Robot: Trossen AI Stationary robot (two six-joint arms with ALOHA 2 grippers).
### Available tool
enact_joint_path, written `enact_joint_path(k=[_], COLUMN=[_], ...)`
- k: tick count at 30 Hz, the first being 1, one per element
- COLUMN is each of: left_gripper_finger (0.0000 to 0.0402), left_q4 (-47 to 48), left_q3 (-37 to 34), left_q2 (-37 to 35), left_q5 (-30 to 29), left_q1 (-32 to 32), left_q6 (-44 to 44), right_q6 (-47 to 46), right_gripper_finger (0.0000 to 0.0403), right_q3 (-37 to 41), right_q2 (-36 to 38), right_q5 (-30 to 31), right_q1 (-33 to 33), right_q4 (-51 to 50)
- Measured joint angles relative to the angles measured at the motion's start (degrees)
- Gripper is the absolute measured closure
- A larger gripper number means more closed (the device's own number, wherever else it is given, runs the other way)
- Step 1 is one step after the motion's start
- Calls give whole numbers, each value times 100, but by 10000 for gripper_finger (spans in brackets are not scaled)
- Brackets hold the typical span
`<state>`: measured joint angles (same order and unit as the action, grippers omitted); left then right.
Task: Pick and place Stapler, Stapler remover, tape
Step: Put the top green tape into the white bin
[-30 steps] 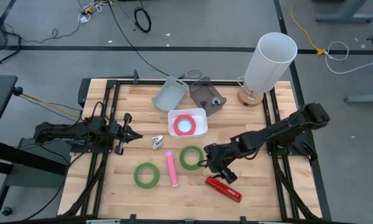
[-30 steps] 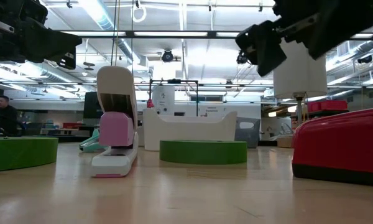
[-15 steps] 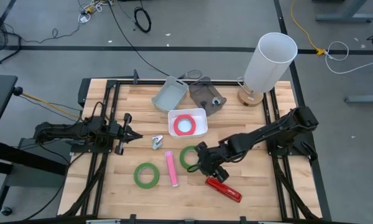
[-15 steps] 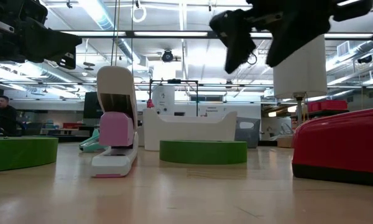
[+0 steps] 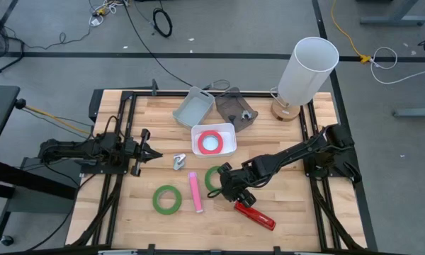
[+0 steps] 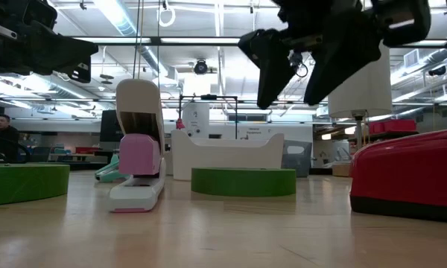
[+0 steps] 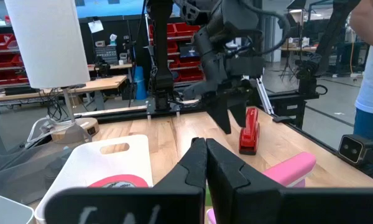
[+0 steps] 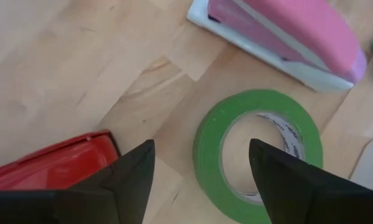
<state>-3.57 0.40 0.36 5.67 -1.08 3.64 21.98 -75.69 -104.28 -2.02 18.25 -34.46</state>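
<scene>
Right pincer (image 5: 225,185) is spread wide open with nothing in it, hanging right over the green tape roll (image 5: 215,178) mid-bench. The pink stapler (image 5: 195,191) sits just beside that roll, the red stapler (image 5: 255,214) nearer the bench's front edge. Left pincer (image 5: 150,152) is shut, parked by the left edge.

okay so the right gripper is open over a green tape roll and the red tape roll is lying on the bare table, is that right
Not quite. The red tape roll lies inside the white tray, as the high view shows, not on the bare table. The rest holds: the right gripper is open over a green tape roll.
</scene>
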Motion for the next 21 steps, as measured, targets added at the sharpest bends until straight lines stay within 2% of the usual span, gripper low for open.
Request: enact_joint_path(k=[12, 21], left_gripper_finger=[394, 394], left_q4=[-2, 0], left_q3=[-2, -1], left_q2=[0, 0], left_q5=[0, 0], left_q1=[-2, -2], left_q6=[0, 0], right_q6=[17, 146], right_gripper_finger=[142, 142], right_q3=[134, 140], right_q2=[-684, -880], right_q5=[2, -55], right_q1=[-321, -509], right_q4=[215, 358])
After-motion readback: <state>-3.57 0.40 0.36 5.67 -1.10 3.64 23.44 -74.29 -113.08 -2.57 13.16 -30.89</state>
